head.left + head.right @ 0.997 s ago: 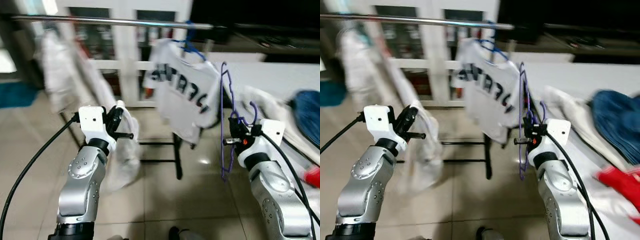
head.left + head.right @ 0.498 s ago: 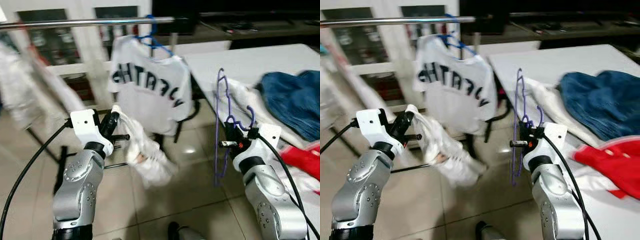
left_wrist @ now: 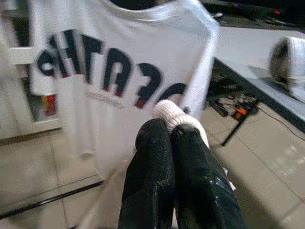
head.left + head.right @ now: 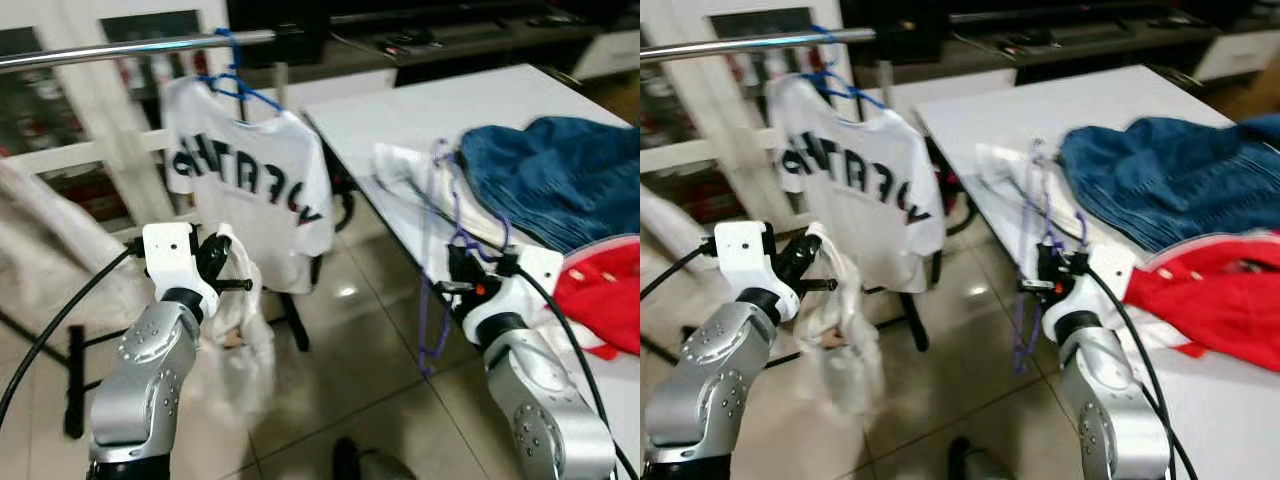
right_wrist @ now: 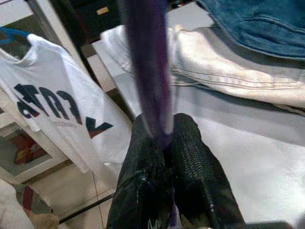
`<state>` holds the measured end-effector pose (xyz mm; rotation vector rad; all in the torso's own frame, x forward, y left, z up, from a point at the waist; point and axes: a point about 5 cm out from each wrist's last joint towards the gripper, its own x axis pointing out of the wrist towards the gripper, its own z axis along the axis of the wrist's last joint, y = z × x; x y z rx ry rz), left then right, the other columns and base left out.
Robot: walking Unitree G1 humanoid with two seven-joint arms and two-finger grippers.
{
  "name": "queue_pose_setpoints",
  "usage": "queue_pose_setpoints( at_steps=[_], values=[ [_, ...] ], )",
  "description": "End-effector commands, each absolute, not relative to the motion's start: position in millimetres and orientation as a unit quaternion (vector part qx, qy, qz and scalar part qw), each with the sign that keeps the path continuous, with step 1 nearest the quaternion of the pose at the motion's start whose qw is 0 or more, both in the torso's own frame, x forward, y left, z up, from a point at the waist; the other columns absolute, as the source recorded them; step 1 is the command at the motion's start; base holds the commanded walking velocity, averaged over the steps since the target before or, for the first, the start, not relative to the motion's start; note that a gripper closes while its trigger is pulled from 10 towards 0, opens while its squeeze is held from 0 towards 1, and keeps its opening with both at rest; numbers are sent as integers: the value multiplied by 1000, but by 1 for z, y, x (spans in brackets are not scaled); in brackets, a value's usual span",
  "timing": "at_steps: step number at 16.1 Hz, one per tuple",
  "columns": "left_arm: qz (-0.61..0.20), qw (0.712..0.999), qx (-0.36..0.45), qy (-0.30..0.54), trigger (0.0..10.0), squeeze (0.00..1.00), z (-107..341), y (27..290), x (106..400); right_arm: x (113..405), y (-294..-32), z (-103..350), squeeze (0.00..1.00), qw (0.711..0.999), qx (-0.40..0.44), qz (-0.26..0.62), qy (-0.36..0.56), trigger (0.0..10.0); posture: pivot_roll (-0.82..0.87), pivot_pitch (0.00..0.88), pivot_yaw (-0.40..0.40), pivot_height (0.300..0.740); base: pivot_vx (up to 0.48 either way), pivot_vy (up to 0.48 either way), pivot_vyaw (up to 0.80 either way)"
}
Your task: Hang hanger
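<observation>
A thin purple wire hanger (image 4: 437,270) stands upright in front of the white table's edge, with my right gripper (image 4: 462,272) shut on it; in the right wrist view the purple hanger wire (image 5: 145,71) rises from between the black fingers (image 5: 190,167). My left gripper (image 4: 222,252) is shut on a white garment (image 4: 238,340) that droops toward the floor; the left wrist view has the cloth (image 3: 174,112) pinched at the fingertips. A white printed T-shirt (image 4: 250,190) hangs on a blue hanger (image 4: 235,80) from the metal rail (image 4: 120,50) at upper left.
A white table (image 4: 440,110) on the right carries a blue denim garment (image 4: 550,175), a white garment (image 4: 420,180) and a red garment (image 4: 605,290). The clothes rack's black base (image 4: 75,390) stands on the tiled floor. White cabinets are behind the rail.
The camera has swung right, so the rail and shirt shifted left and more of the table shows. Both grippers keep their hold; the white garment now hangs straighter.
</observation>
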<state>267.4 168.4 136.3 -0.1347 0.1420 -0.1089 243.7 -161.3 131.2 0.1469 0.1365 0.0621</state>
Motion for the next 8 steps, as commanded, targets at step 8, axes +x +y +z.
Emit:
queue_pose_setpoints(
  at_steps=[8],
  values=[
    [-117, 992, 9, 51, 10000, 0, 142, 152, 269, 247, -175, 142, 0, 997, 66, -4, 40, 10000, 28, 0, -23, 740, 0, 0, -800]
  ],
)
